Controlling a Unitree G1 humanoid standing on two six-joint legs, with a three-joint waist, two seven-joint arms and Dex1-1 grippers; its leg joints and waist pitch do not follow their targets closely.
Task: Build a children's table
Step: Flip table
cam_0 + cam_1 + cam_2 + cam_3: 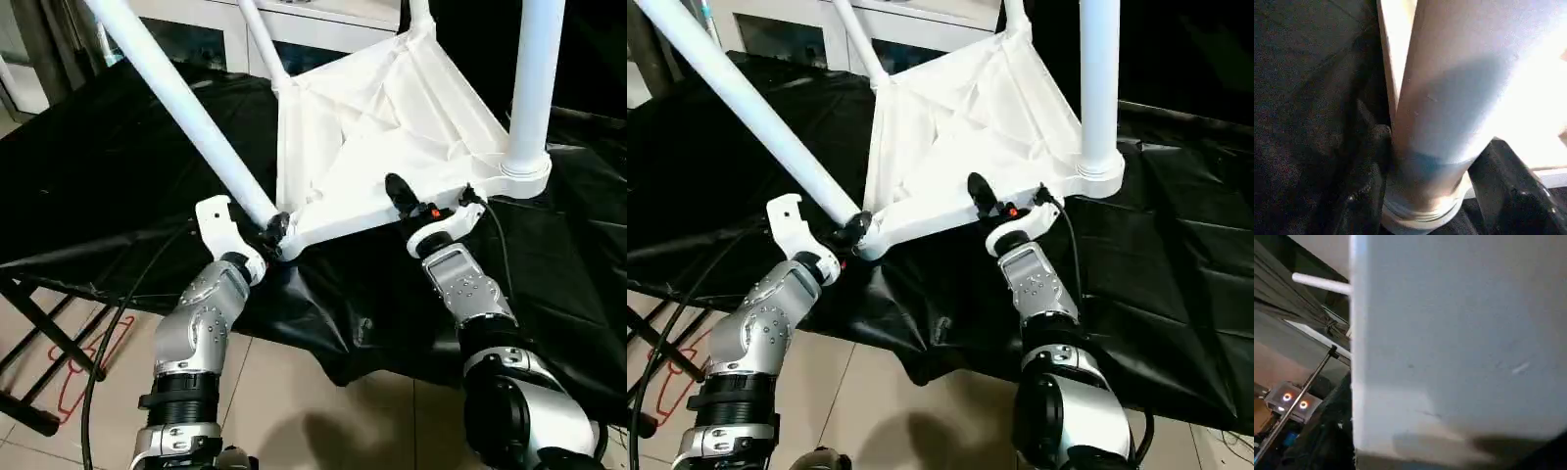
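Upside-down children's table (pixel 392 127) sits at the black tabletop's (pixel 88 166) near edge. Left gripper (pixel 272 227) fingers clamped on leaning leg (pixel 186 108); right gripper (pixel 404 196) at rim, fingers' state unclear.

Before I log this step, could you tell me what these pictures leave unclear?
- Leg tops: cut off by the upper edge in both eye views.
- Whether the leg is seated in its corner socket: left gripper covers the joint.
- Right gripper grip on the tabletop edge: fingers partly hidden behind it.

Upturned tabletop (pixel 392 127) on black-draped table (pixel 108 166)
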